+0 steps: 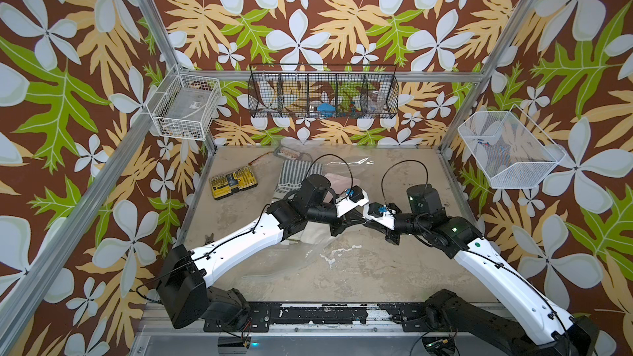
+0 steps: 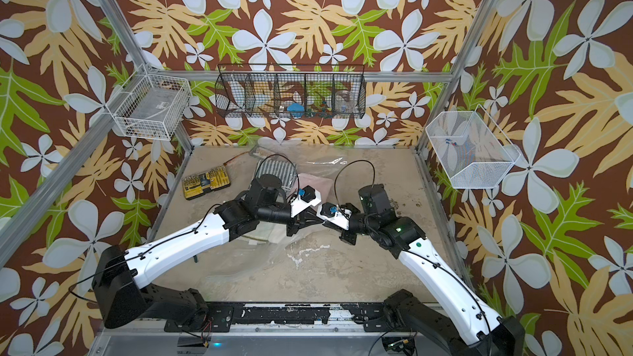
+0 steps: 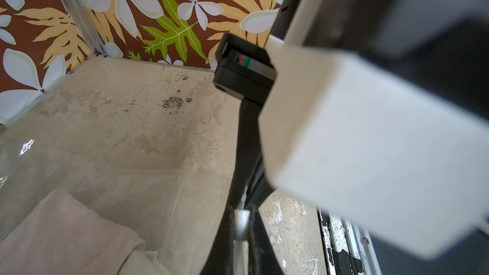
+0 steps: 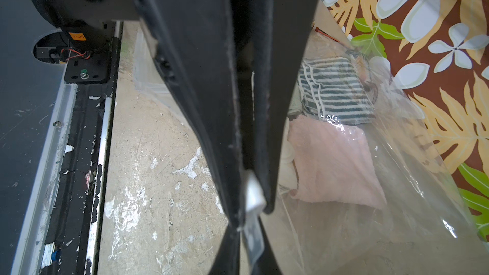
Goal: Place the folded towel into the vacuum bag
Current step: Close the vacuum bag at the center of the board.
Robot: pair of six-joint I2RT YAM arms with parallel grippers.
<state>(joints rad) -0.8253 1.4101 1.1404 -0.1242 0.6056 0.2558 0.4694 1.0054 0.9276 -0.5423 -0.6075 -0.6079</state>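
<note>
Worn beige tabletop (image 1: 359,268), floral wallpaper all round. In both top views the left gripper (image 1: 359,220) and right gripper (image 1: 370,224) meet tip to tip mid-table at the clear vacuum bag (image 1: 346,166); a striped towel (image 1: 298,172) lies behind. In the left wrist view, the left jaws pinch the bag's edge, with the pink folded towel (image 3: 66,234) under the film. In the right wrist view, the right jaws are clamped on the bag's small white clip (image 4: 254,194).

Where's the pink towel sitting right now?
In both top views the pink towel lies mid-table under the vacuum bag's clear plastic, just right of the striped towel.
</note>
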